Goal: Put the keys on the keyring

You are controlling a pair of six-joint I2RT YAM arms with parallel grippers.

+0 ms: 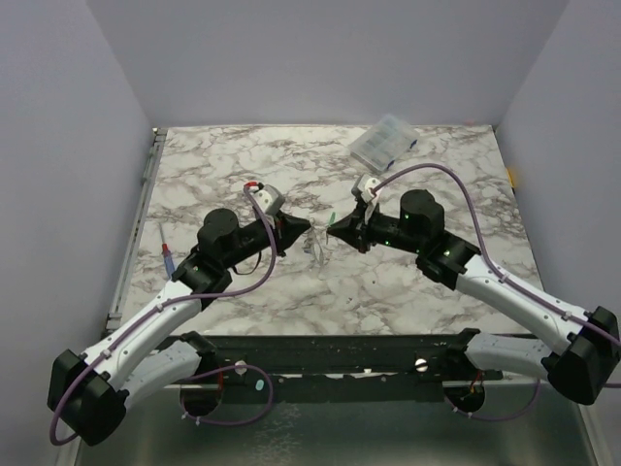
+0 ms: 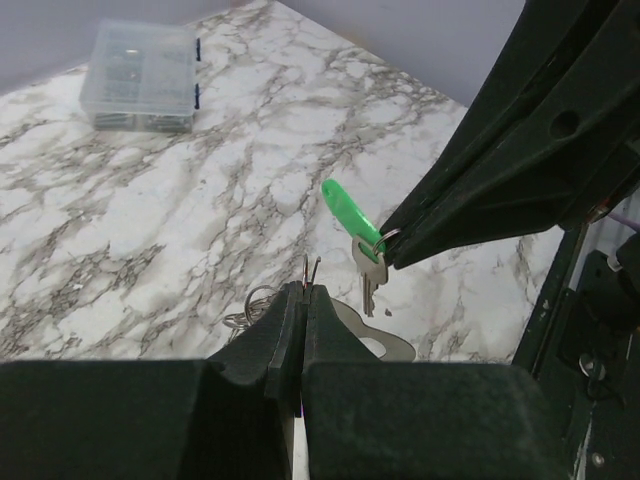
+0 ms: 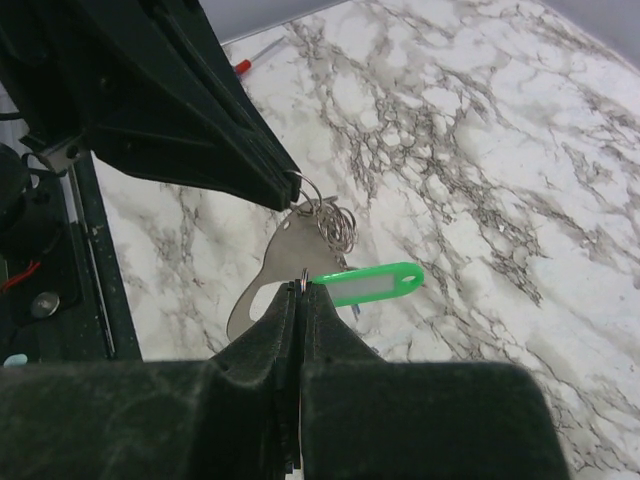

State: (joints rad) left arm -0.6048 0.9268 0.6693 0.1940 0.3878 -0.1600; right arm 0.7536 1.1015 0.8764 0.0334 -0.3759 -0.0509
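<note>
**Marble top, two shut grippers meeting mid-table**

Grey walls close in a white-and-grey marble table. A clear plastic box lies near its far edge, well apart from the work. Both arms reach inward so that their tips nearly meet over the middle of the table.

The left gripper has its fingers pressed together on a thin wire loop at the top of the keyring. From that loop hang a flat, curved silvery band and a cluster of small rings (they overlap too much to count).

The right gripper is likewise pressed together, nipping the little split ring of the green-tagged key. The bright green tag sticks out sideways from the tip, and the silvery blade hangs beneath it.

Key and keyring sit just beside each other between the two tips. The key's blade is close to the band, but whether they touch cannot be told.
</note>
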